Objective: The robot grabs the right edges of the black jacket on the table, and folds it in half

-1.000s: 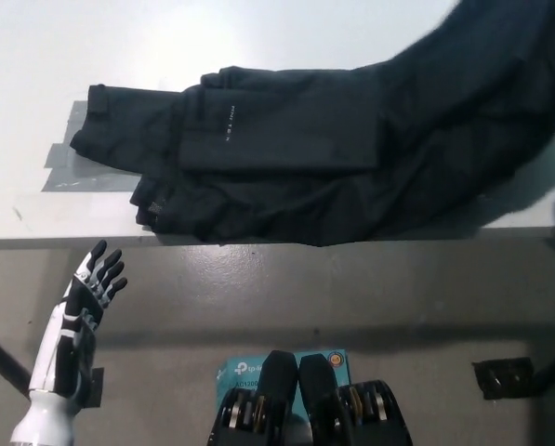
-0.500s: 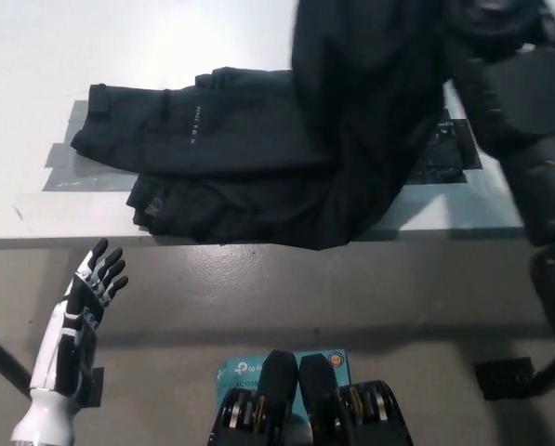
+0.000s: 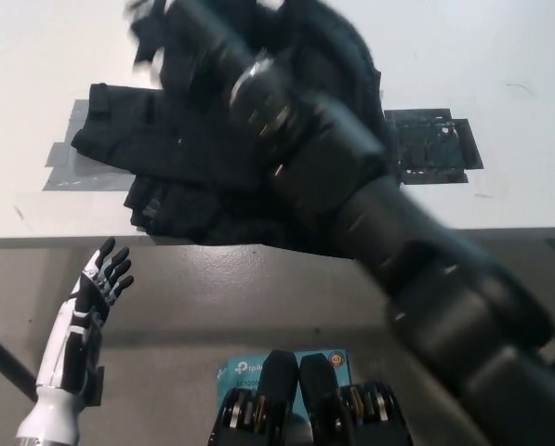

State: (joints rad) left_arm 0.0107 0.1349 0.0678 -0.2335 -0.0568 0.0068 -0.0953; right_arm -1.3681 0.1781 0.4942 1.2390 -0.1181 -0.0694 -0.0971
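The black jacket (image 3: 179, 177) lies on the white table (image 3: 35, 56), bunched toward the left half. My black right arm (image 3: 370, 214) sweeps diagonally from the bottom right up to the top left, blurred by motion. My right hand (image 3: 179, 28) sits high over the jacket's upper left with dark cloth bunched around it, and the right edge of the jacket is lifted and carried across. My white left hand (image 3: 105, 279) rests below the table's front edge at lower left, fingers spread, holding nothing.
Grey tape (image 3: 68, 158) marks the table under the jacket's left end. A dark taped patch (image 3: 435, 144) lies bare on the right. A teal box (image 3: 249, 372) sits on the floor below the table edge.
My right arm has swung from the right side across to the upper left, dragging the jacket's right part over the left part and baring the dark patch. The left hand barely moved.
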